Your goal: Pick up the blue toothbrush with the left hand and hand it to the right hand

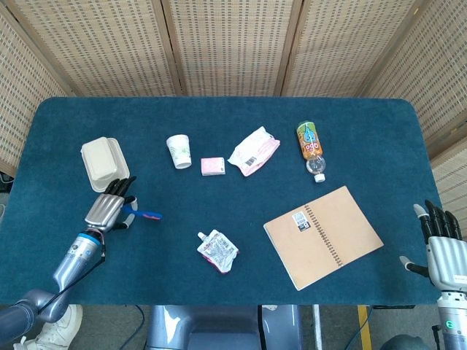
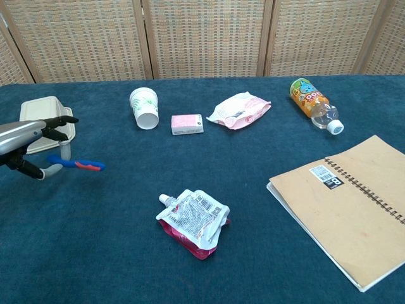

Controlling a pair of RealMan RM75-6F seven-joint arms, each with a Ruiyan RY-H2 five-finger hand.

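Note:
The blue toothbrush [image 1: 146,214] [image 2: 81,164] sticks out to the right of my left hand [image 1: 108,208] [image 2: 31,143], which pinches its near end at the table's left side. In the chest view the brush hangs slightly above the blue cloth. My right hand [image 1: 442,246] shows only in the head view, at the table's front right corner, with its fingers spread and nothing in them.
A beige clamshell box [image 1: 104,162] lies just behind the left hand. A paper cup [image 1: 179,151], a pink box [image 1: 212,166], a wipes pack [image 1: 254,151] and a bottle [image 1: 311,146] line the back. A pouch [image 1: 217,251] and a notebook [image 1: 323,235] lie between the hands.

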